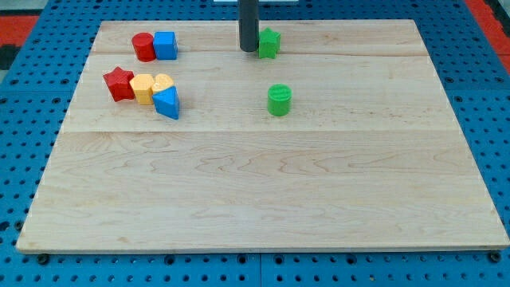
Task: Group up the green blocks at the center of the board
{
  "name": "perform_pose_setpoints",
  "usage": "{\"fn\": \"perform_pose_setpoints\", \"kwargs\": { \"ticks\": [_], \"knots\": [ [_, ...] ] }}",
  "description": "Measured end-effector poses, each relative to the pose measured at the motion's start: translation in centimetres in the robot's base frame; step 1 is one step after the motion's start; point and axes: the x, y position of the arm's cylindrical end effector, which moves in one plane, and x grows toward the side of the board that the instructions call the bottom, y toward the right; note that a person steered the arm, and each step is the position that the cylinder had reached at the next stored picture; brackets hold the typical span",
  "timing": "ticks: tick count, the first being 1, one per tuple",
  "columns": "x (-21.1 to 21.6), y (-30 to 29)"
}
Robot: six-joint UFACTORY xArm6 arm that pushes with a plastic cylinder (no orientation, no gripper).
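Pale wooden board (263, 191) on blue pegboard (24, 143); my tip (249, 50), no pincer visible, touches the green block (269, 43).

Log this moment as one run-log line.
tip: my tip touching left side of green star-shaped block near view's top | green cylinder block apart, below | green blocks: not grouped | wooden board

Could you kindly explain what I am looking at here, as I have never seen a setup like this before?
The single camera looks down at a wooden board. The dark rod is a robot arm's end; it holds nothing and only pushes. My tip sits just left of a green block near the view's top. A green cylinder stands below it. At the view's left lie a red cylinder, blue cube, red star, two yellow blocks and another blue block.
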Motion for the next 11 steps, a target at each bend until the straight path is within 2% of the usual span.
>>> {"fn": "perform_pose_setpoints", "kwargs": {
  "ticks": [1, 2, 3, 4, 5, 7, 8, 9, 10, 11],
  "knots": [
    [-2.2, -4.9],
    [-4.4, -4.0],
    [-3.6, 1.1],
    [-1.3, 1.5],
    [3.2, 0.8],
    [-2.1, 2.1],
    [-1.4, 8.1],
    [4.7, 3.8],
    [8.7, 3.0],
    [4.1, 2.9]
  ]
}}
